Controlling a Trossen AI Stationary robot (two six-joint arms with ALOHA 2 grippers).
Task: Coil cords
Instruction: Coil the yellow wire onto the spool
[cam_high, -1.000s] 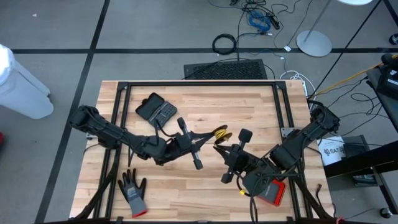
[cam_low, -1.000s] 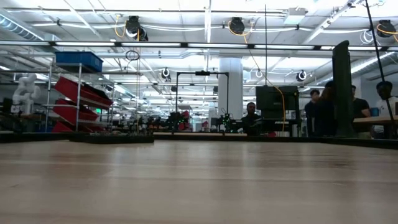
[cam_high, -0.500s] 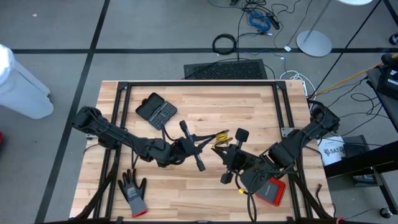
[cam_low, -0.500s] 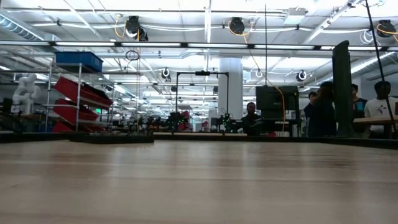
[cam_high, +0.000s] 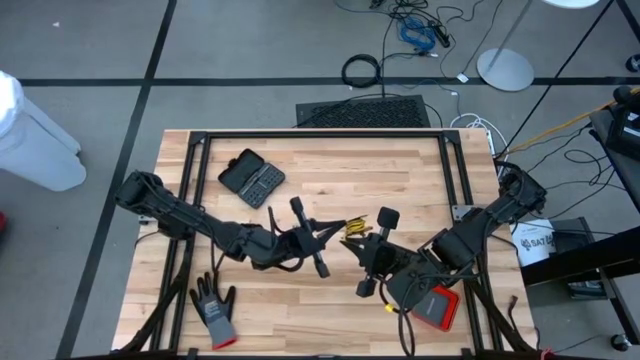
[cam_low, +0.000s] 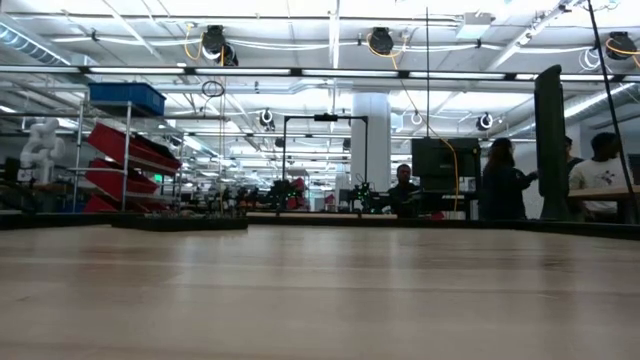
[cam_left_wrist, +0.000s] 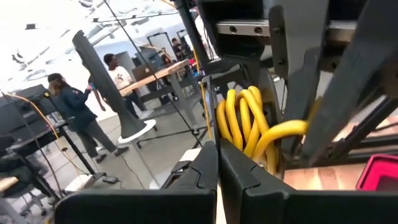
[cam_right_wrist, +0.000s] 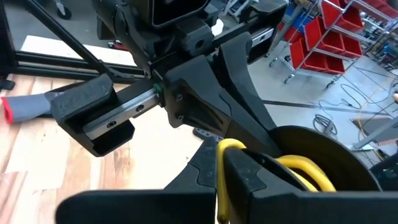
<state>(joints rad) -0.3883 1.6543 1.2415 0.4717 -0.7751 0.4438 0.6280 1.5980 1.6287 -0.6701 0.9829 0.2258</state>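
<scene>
Yellow cord (cam_high: 353, 229), thin and looped, hangs above mid-table because you've got the left gripper (cam_high: 335, 229) and right gripper (cam_high: 352, 243) both pinching it, fingers pressed together, probably to keep the coil from springing loose.

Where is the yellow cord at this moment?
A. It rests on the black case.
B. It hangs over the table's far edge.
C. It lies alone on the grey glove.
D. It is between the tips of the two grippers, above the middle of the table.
D: in the high view the yellow cord sits between the left gripper and the right gripper, both with jaws shut on it, away from the grey glove and the black case.
</scene>
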